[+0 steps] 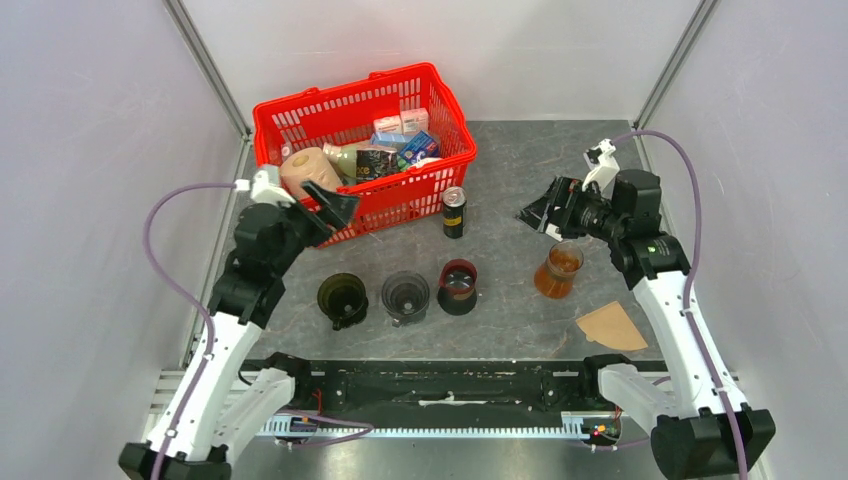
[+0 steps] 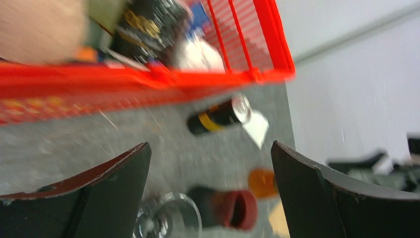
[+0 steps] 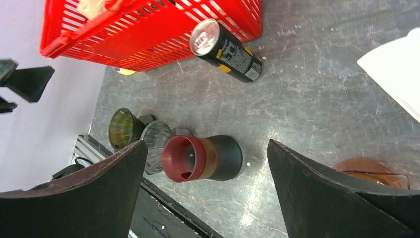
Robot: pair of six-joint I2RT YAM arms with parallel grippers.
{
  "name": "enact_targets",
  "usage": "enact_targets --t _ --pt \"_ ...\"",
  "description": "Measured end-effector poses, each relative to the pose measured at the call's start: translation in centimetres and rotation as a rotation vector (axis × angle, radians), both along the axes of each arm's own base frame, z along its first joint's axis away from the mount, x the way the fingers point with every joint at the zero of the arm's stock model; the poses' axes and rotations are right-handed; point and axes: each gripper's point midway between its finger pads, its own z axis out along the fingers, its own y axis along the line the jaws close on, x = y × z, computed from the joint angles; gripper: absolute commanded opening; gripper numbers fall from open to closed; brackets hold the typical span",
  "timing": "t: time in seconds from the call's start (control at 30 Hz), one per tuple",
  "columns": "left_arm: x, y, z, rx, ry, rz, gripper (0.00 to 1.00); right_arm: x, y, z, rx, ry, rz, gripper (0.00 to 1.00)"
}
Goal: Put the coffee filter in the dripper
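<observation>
A brown paper coffee filter lies flat on the table at the front right. Three drippers stand in a row near the front: a dark green one, a clear grey one and a red-and-black one, which also shows in the right wrist view. An amber glass dripper stands to their right. My left gripper is open and empty beside the red basket. My right gripper is open and empty, raised above the table behind the amber dripper. A white paper piece lies below it.
A red basket full of groceries stands at the back left. A black can stands just in front of its right corner. Grey walls close in on both sides.
</observation>
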Motion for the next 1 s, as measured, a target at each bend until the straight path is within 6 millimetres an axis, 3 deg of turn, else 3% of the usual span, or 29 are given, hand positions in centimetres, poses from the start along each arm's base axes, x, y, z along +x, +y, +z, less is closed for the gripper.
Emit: enact_targets --t 0.13,0.3,0.47,0.57,0.77,1.0 --pt "-3.3 -5.7 -1.8 0.042 0.11 -0.214 0.94 0.4 -0.3 -1.9 -0.014 0.047 -0.023 0.99" --pt "-8.8 -9.2 -6.5 0.175 0.288 -0.429 0.91 0.5 -0.7 -3.0 -0.028 0.061 -0.046 0.99" --pt "-13.5 -10.0 -11.8 0.313 0.467 -0.578 0.86 0.6 -0.8 -3.4 -0.033 0.066 -0.055 0.99" --pt "-15.3 -10.0 -14.5 0.384 0.549 -0.625 0.79 0.6 -1.0 -3.6 -0.04 0.067 -0.066 0.99" --pt "-16.3 -9.8 -18.1 0.504 0.629 -0.634 0.67 0.7 -1.5 -3.8 -0.059 0.059 -0.092 0.99" --pt "-17.6 -10.6 -20.9 0.631 0.662 -0.667 0.55 0.8 -2.0 -3.7 -0.08 0.043 -0.117 0.99"
